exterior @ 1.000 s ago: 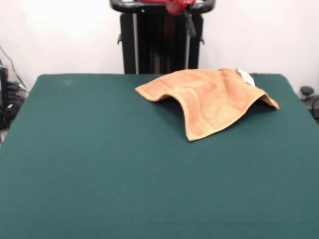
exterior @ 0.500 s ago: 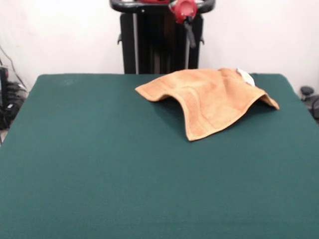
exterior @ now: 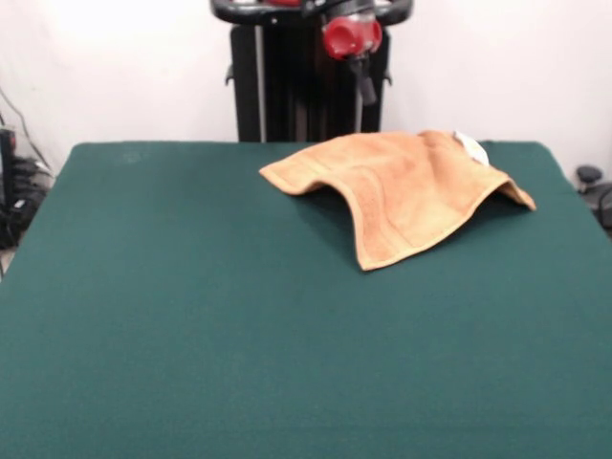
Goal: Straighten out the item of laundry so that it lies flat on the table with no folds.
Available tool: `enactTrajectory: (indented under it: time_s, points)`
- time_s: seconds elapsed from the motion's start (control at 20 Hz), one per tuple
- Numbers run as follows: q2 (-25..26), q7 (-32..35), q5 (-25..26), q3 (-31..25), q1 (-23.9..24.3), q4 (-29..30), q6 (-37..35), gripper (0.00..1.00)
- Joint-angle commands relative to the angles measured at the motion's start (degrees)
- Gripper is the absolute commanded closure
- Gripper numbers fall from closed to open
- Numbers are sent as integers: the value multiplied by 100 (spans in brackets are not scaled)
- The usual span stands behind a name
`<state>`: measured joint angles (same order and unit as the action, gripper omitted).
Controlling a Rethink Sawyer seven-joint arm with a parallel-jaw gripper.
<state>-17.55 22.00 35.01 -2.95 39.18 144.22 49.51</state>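
Background: white wall seen behind the table; black pedestal (exterior: 308, 81) stood at the far side, centre; cables and dark gear glimpsed at the left edge, a dark object at the right edge.
Surface: dark green felt-like table (exterior: 191, 316) is seen filling most of the view; bare apart from the towel.
Writing: none readable; small white tag (exterior: 470, 146) is seen at the towel's far right edge, any print on it too small to be read.
Towel look: orange-tan terry towel (exterior: 406, 189), woven border band seen along the near edge; not flat, humped in the middle with a shadowed gap under the near-left edge; one corner is pointed left, one is pointed near, one is stretched right.
Towel place: laid on the far right part of the table, close to the far edge, well clear of the near edge.
Gripper: red and black gripper (exterior: 364, 88) is seen high at the top, in front of the pedestal; whether its fingers are apart or together cannot be told.
Towel vs gripper: towel lies below and slightly right of the gripper; no contact, clear air between them.
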Motion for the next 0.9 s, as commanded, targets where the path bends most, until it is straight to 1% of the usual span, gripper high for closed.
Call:
enactTrajectory:
  time_s: [0.05, 0.2, 0.3, 0.4, 0.55, 0.6, 0.65, 0.7, 0.85, 0.9]
  points:
    - [244, 2582, -390, -1000, 233, -791, 601, 100]
    - [144, 2858, -66, -1205, 491, -590, 717, 100]
    - [209, 3058, 80, -1323, 630, -575, 718, 100]
    - [335, 3308, 158, -1411, 734, -571, 837, 100]
    - [353, 3616, 103, -1557, 813, -470, 979, 100]
    - [404, 3732, 220, -1546, 956, -497, 961, 100]
    - [387, 3788, 199, -1582, 964, -478, 986, 100]
    - [426, 3872, 306, -1589, 1066, -531, 965, 100]
    - [297, 3977, 244, -1670, 1116, -532, 815, 100]
    - [376, 3978, 294, -1623, 1110, -639, 769, 100]
